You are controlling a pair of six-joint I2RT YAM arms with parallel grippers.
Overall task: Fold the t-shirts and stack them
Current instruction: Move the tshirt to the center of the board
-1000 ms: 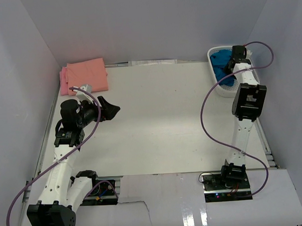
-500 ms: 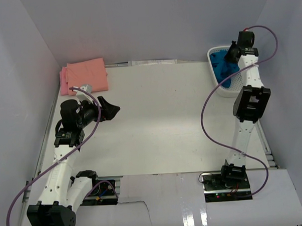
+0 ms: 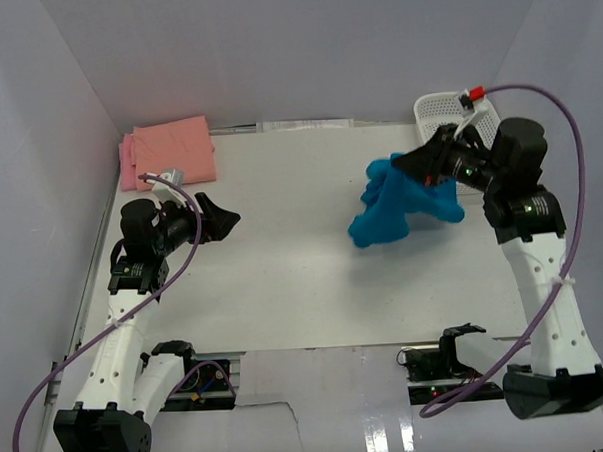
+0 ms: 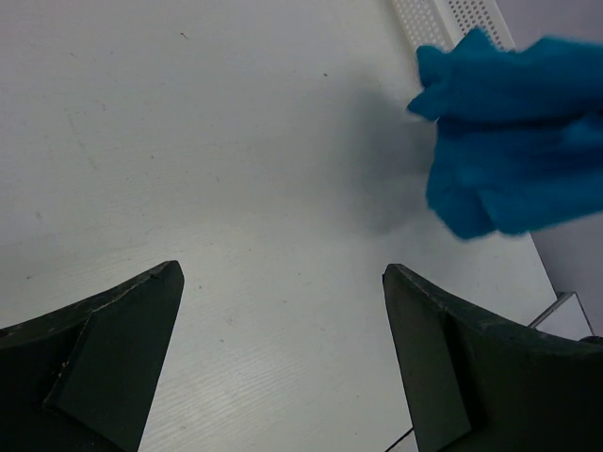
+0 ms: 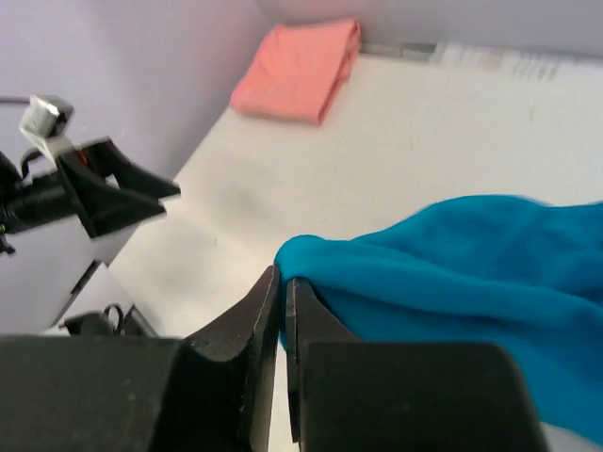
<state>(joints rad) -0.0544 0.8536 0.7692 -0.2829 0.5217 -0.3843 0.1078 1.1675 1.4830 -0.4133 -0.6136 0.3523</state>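
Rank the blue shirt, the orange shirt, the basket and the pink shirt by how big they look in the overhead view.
1. Blue shirt and orange shirt: near equal; the blue one hangs lifted, nearer the camera, so unranked.
2. Basket, partly hidden.
3. Pink shirt, only a strip showing.

My R hand (image 3: 411, 164) is clamped on the teal t-shirt (image 3: 391, 207), which hangs bunched from it over the tabletop (image 3: 304, 276), near the white mesh basket (image 3: 439, 108) in the far R corner. My L hand (image 3: 221, 219) hovers w/ nothing in it, well apart, L side. Far L corner: folded salmon t-shirt (image 3: 175, 148) lying on a pink t-shirt (image 3: 128, 166).
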